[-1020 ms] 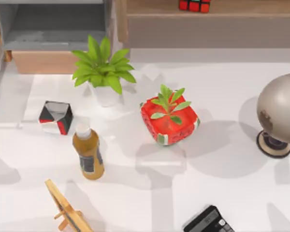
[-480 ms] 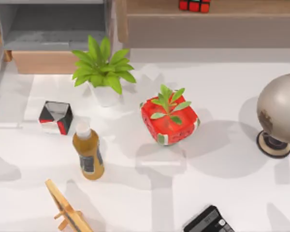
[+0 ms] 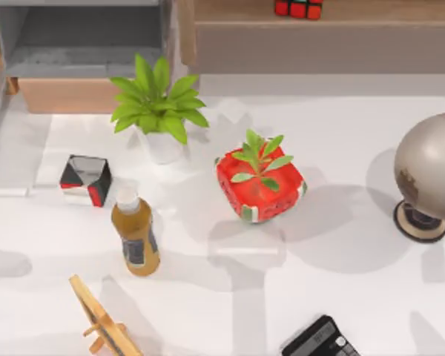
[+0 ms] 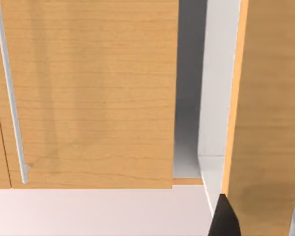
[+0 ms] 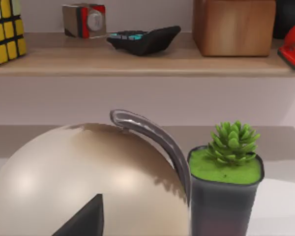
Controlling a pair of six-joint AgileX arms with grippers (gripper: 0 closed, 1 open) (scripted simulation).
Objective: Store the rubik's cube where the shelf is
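Note:
The rubik's cube [image 3: 298, 7], red tiles split by black lines, rests on the tan top board of the shelf [image 3: 326, 46] at the table's far edge. In the right wrist view the rubik's cube [image 5: 5, 30] shows yellow and red tiles on the shelf [image 5: 137, 61], beyond a globe. A dark part of my right gripper [image 5: 83, 219] is low in that view, well short of the cube. A dark part of my left gripper [image 4: 223, 219] is close to a light-wood cabinet front.
On the white table stand a leafy plant [image 3: 159, 111], a red strawberry planter [image 3: 261, 182], a globe [image 3: 434, 167], an amber bottle [image 3: 136, 233], a faceted box [image 3: 85, 180], a wooden stand [image 3: 100, 319] and a calculator [image 3: 322, 340]. A grey compartment [image 3: 81, 44] sits far left.
Shadows on the table's left side have shifted slightly. No object has moved.

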